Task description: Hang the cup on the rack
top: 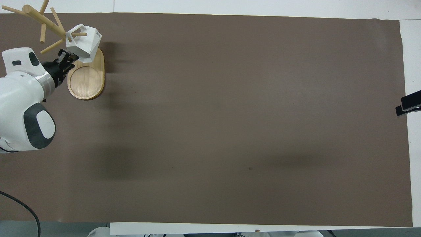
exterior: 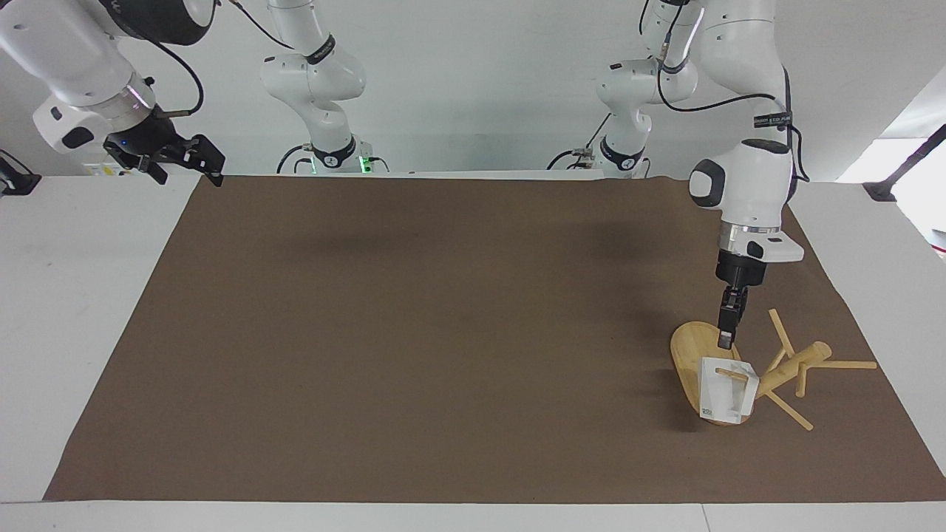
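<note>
Hanging by its handle on a peg of the rack (exterior: 794, 362), cup (exterior: 726, 395) sat just below left claw (exterior: 726, 341), free of it. Left claw was part open; right claw (exterior: 185, 159), spread and empty, waited.

left gripper (exterior: 726, 341): pointing down near the mat's left-arm end | right gripper (exterior: 177, 159): waiting, jaws apart, over mat's corner
</note>
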You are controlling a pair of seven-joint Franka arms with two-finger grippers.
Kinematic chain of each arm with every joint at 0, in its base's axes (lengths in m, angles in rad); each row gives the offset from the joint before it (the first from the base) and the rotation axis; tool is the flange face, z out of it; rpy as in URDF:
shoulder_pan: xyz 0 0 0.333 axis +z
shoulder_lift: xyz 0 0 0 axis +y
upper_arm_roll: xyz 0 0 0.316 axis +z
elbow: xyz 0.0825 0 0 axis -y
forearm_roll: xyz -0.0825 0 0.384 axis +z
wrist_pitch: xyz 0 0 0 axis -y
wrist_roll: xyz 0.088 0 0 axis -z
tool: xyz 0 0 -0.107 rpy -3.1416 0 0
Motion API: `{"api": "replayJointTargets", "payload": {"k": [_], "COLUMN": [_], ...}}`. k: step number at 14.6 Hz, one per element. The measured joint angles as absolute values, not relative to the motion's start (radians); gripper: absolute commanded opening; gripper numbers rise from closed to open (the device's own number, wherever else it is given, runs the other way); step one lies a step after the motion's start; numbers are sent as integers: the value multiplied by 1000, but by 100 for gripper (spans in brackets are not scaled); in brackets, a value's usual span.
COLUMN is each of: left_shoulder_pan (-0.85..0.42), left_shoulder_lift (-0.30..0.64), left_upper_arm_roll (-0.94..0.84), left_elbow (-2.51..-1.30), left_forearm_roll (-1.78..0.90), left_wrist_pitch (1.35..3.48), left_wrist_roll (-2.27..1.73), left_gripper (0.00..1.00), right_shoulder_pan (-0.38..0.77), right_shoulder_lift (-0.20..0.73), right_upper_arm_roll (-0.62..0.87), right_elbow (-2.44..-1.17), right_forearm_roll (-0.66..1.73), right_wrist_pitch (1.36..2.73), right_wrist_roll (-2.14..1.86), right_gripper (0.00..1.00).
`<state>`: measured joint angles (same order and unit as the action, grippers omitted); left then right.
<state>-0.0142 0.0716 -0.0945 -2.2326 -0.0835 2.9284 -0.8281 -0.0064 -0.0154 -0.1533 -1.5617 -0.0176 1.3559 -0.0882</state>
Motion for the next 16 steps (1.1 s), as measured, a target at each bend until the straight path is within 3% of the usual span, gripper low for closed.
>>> {"api": "replayJointTargets", "payload": {"k": [3, 8, 13, 16], "left_shoulder_pan": [-5, 43, 62, 75], "left_shoulder_lift": [-29, -162, -161, -128], "left_upper_arm_roll": [-91, -87, -76, -63], "left_elbow": [-2197, -2084, -1876, -1781], "left_forearm_roll": [-84, -84, -82, -42], "left_wrist_pitch": [2686, 2219, 1823, 1707], "left_wrist_roll": [-825, -683, -397, -205], "left_gripper": [59, 100, 100, 100], "right_shoulder_pan": [-6, -6, -6, -6], "right_shoulder_lift": [-15, -15, -15, -15], "right_upper_arm_roll": [-153, -153, -153, -153], "right_elbow": [-1562, -1562, -1562, -1562], "right_forearm_roll": [-18, -18, -18, -18], "right_wrist_pitch": [1356, 1356, 1356, 1356], "right_wrist_roll": [-88, -88, -88, -88], "right_gripper": [100, 100, 100, 100]}}
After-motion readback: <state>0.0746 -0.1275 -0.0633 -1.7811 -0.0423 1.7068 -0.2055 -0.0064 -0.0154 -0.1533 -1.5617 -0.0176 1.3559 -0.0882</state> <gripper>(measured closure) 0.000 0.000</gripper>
